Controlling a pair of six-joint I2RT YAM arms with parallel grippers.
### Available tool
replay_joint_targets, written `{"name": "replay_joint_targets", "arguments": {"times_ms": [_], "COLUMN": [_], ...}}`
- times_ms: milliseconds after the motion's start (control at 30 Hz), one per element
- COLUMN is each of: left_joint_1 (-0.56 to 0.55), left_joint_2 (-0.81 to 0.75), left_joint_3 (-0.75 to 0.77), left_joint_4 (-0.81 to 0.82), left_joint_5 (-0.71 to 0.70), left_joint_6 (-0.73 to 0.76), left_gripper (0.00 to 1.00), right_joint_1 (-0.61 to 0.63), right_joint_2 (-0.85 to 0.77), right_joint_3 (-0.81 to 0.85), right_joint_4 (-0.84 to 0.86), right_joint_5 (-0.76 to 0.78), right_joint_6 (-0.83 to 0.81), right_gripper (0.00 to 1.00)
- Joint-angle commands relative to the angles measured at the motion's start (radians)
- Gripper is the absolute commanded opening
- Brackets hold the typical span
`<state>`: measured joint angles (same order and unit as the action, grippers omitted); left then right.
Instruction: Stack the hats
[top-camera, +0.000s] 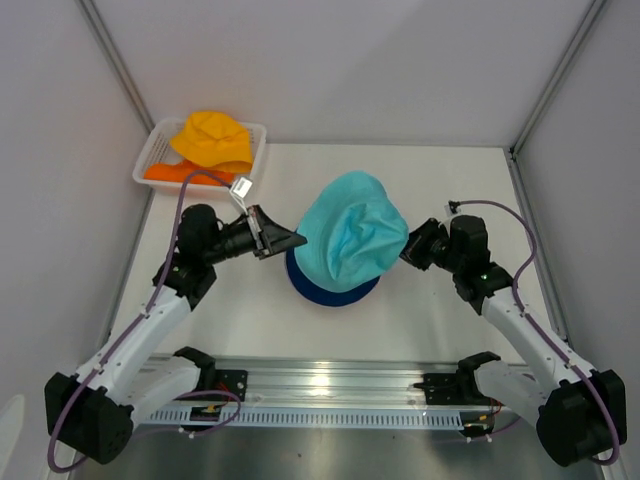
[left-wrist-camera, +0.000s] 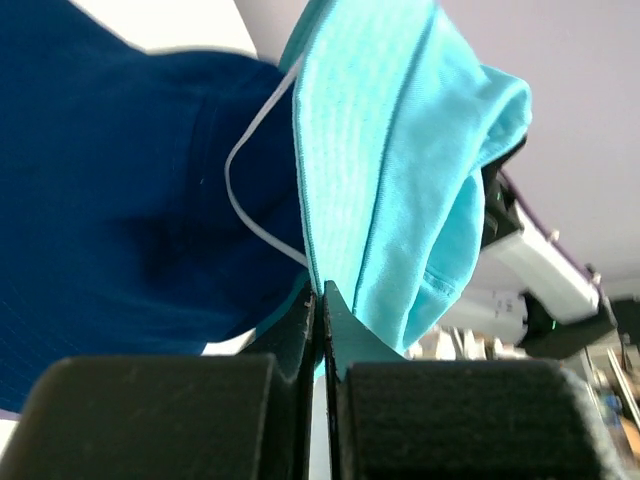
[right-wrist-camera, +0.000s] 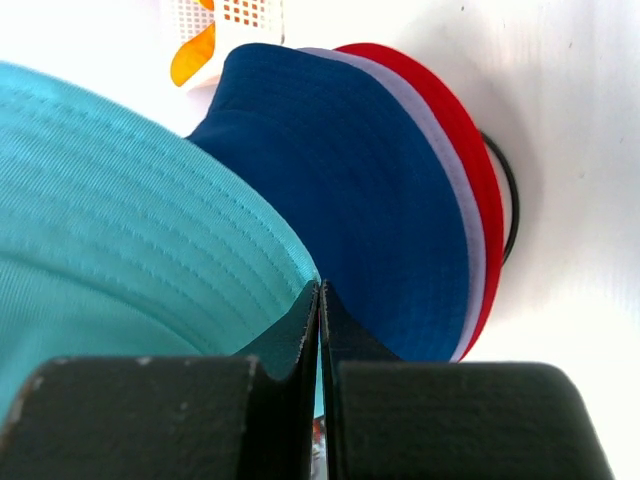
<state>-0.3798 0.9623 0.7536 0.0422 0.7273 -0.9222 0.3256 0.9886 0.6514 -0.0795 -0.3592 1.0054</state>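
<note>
A teal hat (top-camera: 352, 232) hangs between my two grippers above a dark blue hat (top-camera: 333, 293) in the middle of the table. My left gripper (top-camera: 298, 240) is shut on the teal brim's left edge (left-wrist-camera: 340, 200). My right gripper (top-camera: 408, 247) is shut on its right edge (right-wrist-camera: 130, 240). In the right wrist view the dark blue hat (right-wrist-camera: 340, 200) lies on a lilac hat (right-wrist-camera: 455, 200) and a red hat (right-wrist-camera: 470, 130), with a black wire stand (right-wrist-camera: 510, 200) under them. A yellow hat (top-camera: 212, 138) lies on an orange one (top-camera: 175, 172) in the white basket (top-camera: 152, 152).
The white slatted basket stands at the back left corner against the wall. Grey walls close the left, back and right sides. A metal rail (top-camera: 330, 385) with the arm bases runs along the near edge.
</note>
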Motion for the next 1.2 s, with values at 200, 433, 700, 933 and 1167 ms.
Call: {"name": "replay_joint_targets", "arguments": {"times_ms": [200, 433, 700, 933, 1167], "left_joint_1": [-0.004, -0.004, -0.004, -0.004, -0.013], "left_joint_2": [-0.165, -0.132, -0.212, -0.077, 0.067], "left_joint_3": [-0.014, -0.089, -0.266, -0.266, -0.237], "left_joint_4": [-0.171, -0.162, -0.159, -0.102, -0.090], "left_joint_5": [-0.383, -0.439, -0.523, -0.497, -0.491], "left_joint_6": [-0.075, -0.083, -0.061, -0.033, -0.007], "left_gripper": [0.01, 0.01, 0.01, 0.01, 0.01], "right_joint_1": [0.004, 0.003, 0.003, 0.004, -0.003], "right_joint_2": [-0.031, -0.036, -0.038, 0.010, 0.102], "right_joint_3": [0.100, 0.087, 0.045, 0.027, -0.050], "right_joint_4": [-0.198, -0.238, -0.206, -0.192, -0.138], "right_joint_5": [-0.023, 0.020, 0.042, 0.051, 0.063], "right_joint_6": [0.071, 0.050, 0.024, -0.004, -0.034], "right_gripper": [0.00, 0.00, 0.00, 0.00, 0.00]}}
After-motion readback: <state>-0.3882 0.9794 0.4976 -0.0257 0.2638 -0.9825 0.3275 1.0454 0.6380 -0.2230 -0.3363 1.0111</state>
